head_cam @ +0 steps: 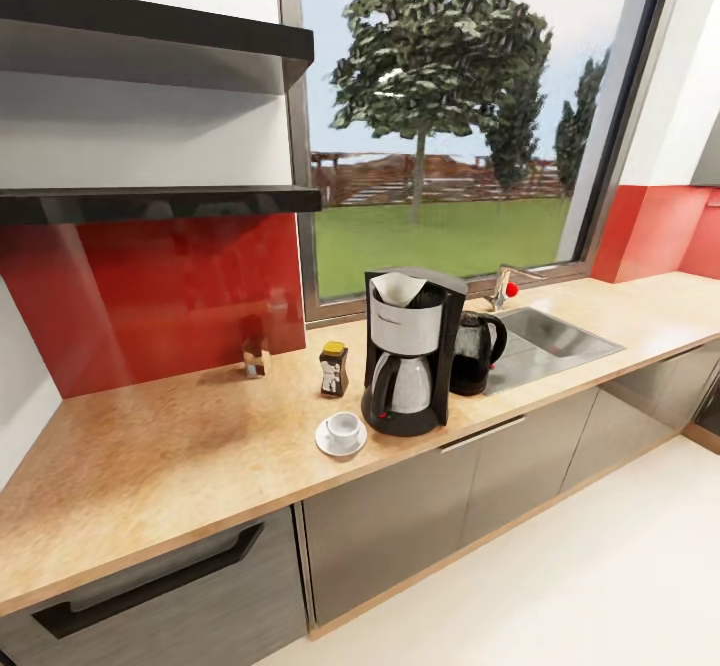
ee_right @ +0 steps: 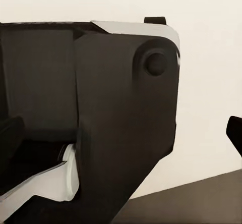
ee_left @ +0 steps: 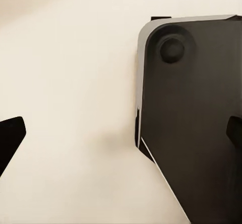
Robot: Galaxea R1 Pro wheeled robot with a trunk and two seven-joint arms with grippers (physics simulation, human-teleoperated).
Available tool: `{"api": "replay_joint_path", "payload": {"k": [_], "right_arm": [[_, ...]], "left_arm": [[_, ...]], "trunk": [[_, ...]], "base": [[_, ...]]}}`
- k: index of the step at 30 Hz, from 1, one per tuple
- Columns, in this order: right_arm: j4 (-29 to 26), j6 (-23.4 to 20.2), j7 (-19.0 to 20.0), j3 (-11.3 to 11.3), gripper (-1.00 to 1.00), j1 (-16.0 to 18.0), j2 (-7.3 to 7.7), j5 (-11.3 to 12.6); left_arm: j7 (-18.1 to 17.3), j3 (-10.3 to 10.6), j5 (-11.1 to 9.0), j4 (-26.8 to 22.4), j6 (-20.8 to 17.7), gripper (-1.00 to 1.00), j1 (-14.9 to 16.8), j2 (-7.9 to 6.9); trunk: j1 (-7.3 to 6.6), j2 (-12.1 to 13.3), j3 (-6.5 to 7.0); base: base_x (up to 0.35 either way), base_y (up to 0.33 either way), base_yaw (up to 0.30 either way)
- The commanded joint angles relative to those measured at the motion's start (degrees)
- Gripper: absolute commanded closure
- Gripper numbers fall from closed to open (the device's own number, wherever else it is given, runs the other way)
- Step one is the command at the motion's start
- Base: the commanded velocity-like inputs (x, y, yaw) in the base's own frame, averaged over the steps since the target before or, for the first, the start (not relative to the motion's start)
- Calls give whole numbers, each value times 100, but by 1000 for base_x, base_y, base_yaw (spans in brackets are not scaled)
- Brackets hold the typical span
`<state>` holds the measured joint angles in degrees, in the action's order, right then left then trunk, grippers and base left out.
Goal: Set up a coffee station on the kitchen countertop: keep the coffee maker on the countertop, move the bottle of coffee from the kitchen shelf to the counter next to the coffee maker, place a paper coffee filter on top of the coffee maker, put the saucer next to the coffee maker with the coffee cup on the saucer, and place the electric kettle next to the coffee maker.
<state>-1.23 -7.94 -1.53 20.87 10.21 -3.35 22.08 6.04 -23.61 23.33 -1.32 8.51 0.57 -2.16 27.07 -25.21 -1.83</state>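
Observation:
On the kitchen countertop [head_cam: 180,456] in the head view stands the coffee maker [head_cam: 405,366], with the white paper coffee filter [head_cam: 397,291] in its top. The bottle of coffee [head_cam: 334,368] stands just left of it. In front, the coffee cup [head_cam: 344,429] sits on the saucer [head_cam: 326,445]. The dark electric kettle [head_cam: 475,351] touches the maker's right side. The kitchen shelf [head_cam: 160,203] is bare. My left gripper [ee_left: 122,135] and right gripper [ee_right: 122,135] are open, fingers wide apart, with the robot's dark body and pale floor behind them.
A tan shaker [head_cam: 256,357] stands by the red backsplash, left of the bottle. A steel sink [head_cam: 550,338] with a faucet [head_cam: 503,289] lies right of the kettle. A thicker black board [head_cam: 150,31] hangs above the shelf. Grey cabinet fronts [head_cam: 400,526] run below.

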Motion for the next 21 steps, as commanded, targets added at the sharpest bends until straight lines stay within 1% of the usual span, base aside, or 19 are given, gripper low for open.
{"api": "replay_joint_path", "payload": {"k": [1,21], "right_arm": [[-13,-28,-7,48,-100,-5,2,50],[-18,-17,-4,48,-100,-19,22,66]], "left_arm": [[22,-41,61,9,24,-100,6,-2],[12,-45,58,9,21,-100,5,-17]], "trunk": [[3,-11,-12],[3,-11,-12]], "base": [[0,0,0],[0,0,0]]}}
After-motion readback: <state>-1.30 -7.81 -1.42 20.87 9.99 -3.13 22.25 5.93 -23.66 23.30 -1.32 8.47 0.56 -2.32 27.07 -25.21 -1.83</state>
